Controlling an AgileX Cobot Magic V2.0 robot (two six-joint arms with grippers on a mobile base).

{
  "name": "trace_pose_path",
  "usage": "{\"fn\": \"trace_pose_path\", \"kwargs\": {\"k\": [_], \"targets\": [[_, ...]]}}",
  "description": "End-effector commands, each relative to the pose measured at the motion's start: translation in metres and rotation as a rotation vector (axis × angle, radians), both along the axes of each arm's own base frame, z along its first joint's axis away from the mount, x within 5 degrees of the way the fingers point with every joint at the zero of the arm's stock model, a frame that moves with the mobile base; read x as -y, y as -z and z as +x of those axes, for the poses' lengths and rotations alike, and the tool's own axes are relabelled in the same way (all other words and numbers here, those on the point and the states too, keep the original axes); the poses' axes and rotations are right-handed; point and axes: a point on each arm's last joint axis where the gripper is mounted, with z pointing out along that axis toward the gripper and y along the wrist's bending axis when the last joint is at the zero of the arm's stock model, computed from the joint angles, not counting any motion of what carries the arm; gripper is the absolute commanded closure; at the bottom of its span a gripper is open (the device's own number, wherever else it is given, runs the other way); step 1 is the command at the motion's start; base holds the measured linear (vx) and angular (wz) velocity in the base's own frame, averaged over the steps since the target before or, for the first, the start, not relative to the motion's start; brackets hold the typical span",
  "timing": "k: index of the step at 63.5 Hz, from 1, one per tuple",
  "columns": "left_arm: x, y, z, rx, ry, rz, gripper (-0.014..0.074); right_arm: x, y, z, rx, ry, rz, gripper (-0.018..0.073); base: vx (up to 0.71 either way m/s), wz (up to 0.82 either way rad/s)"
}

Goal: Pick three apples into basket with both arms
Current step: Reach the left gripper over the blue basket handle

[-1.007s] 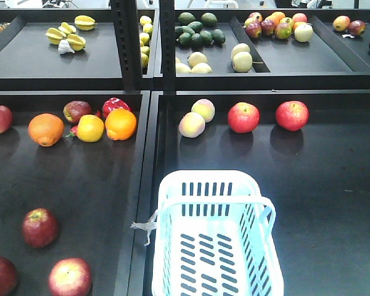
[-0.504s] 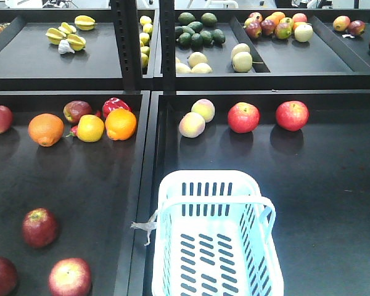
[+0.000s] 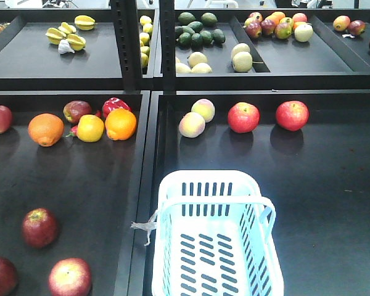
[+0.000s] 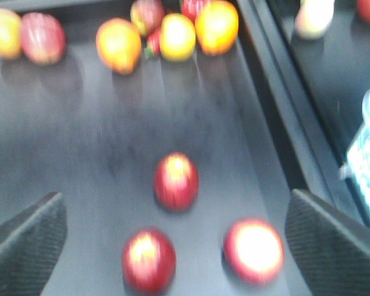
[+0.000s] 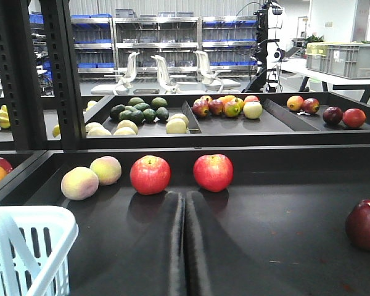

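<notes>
- Currently, the three dark red apples (image 3: 39, 227) are seen at the lower left of the front view, on the black tray (image 3: 98, 185), left of the basket (image 3: 203, 177).
- The left fingers (image 4: 31, 234) are spread wide, touching none; the right fingers (image 5: 172, 246) are pressed together.
- A neighbouring apple could be nudged and rolled off, as they lie close.

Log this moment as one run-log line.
stage: pre-grasp | left tool: open, aimed at apples | right tool: shut | basket: no fruit visible inside
</notes>
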Motion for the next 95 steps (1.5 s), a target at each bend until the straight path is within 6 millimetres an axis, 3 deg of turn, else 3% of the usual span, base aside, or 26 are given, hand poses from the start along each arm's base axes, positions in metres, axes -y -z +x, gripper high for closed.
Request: {"fn": "trace_pose_path", "kwargs": {"k": [1, 12, 29, 41, 52, 76, 95], "targets": [[0.007, -0.02, 0.008, 0.166, 0.088, 0.015, -0.0113, 0.0, -0.003, -0.001, 0.071, -0.001, -0.01, 0.0568, 0.0, 0.0], [0.03, -0.016, 0.028, 0.179, 0.365, 0.067, -0.0104, 0.0, -0.003, -0.001, 0.071, -0.001, -0.01, 0.0568, 0.0, 0.0], [0.069, 0.011, 0.078, 0.174, 0.712, 0.188, -0.0099, 0.0, -0.003, -0.001, 0.071, -0.001, -0.01, 0.0568, 0.0, 0.0], [0.095, 0.034, 0.107, 0.195, 0.824, 0.327, -0.0094, 0.0, -0.003, -0.001, 0.071, -0.001, -0.01, 0.0568, 0.0, 0.0], [0.127, 0.054, 0.117, 0.189, 0.928, 0.374, -0.0085, 0.0, -0.003, -0.001, 0.071, -0.001, -0.01, 0.0568, 0.0, 0.0], [0.196, 0.062, 0.14, 0.209, 1.075, 0.38, -0.0079, 0.0, -0.002, -0.001, 0.069, -0.001, -0.01, 0.0568, 0.0, 0.0], [0.242, 0.091, 0.161, 0.147, 1.166, 0.395, -0.0061, 0.0, -0.002, -0.001, 0.069, -0.001, -0.01, 0.0568, 0.0, 0.0]]}}
